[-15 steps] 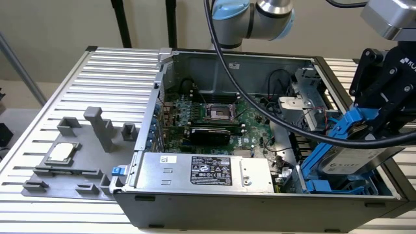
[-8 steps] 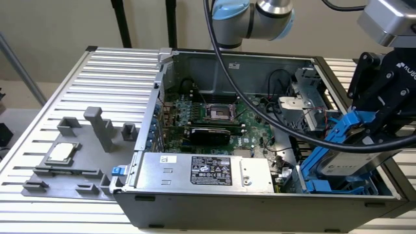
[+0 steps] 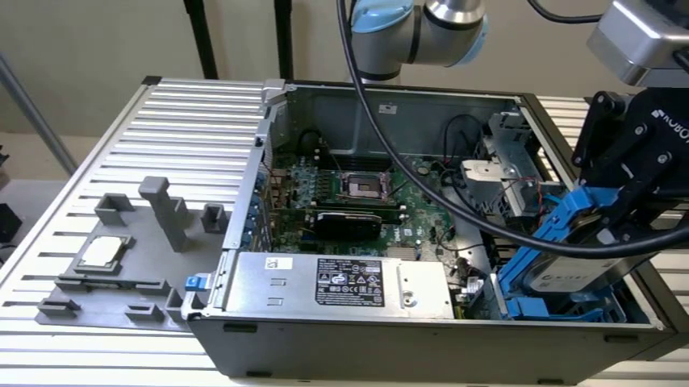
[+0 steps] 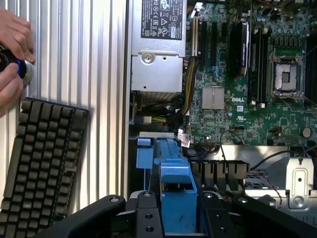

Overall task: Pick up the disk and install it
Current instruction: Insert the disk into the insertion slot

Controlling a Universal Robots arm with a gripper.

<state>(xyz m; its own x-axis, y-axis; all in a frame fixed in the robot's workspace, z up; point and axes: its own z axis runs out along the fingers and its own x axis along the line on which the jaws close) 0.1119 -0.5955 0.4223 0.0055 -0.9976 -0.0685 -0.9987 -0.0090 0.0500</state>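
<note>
- Two hands (image 4: 15, 34) and a keyboard (image 4: 42, 163) sit beside your open computer case (image 3: 431, 343); a black cable (image 3: 347, 40) crosses the motherboard (image 3: 356, 201).
- Your gripper (image 3: 624, 218) clamps the disk (image 3: 560, 274), tilted over the blue drive bay (image 3: 538, 308).

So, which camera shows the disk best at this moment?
The exterior view: there the disk shows its silver labelled face and blue carrier, tilted over the computer case, held by the gripper. The wrist view looks along it and gives the carrier's blue end.
</note>
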